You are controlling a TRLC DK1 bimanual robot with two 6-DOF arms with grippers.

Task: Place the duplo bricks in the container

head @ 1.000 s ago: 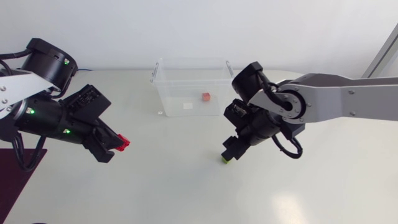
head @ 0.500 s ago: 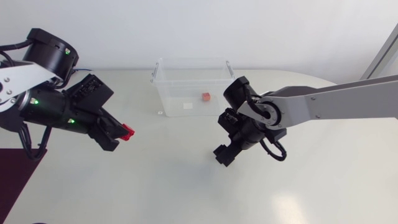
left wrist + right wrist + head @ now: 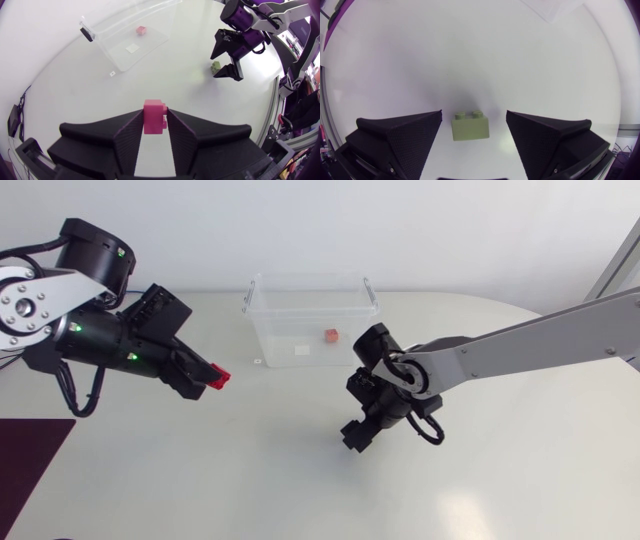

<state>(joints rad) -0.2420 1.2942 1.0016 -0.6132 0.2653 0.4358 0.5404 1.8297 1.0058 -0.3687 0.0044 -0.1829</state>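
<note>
My left gripper (image 3: 208,376) hangs over the table left of the clear container (image 3: 285,330), shut on a red duplo brick (image 3: 216,377). In the left wrist view that brick (image 3: 154,116) sticks up between the fingers. Another small red brick (image 3: 331,335) lies inside the container (image 3: 120,45). My right gripper (image 3: 356,434) points down at the table in front of the container, open. A green brick (image 3: 470,126) lies on the table between its spread fingers (image 3: 405,135), touching neither. The green brick (image 3: 215,66) also shows in the left wrist view, but the head view hides it.
A dark maroon mat (image 3: 30,470) lies at the table's front left corner. A white label (image 3: 302,350) sits on the container's floor. A corner of the container (image 3: 555,7) shows far ahead of the right gripper.
My left arm has carried the red brick to the right, nearer the container. My right gripper has opened wider and shifted left and lower over the green brick.
</note>
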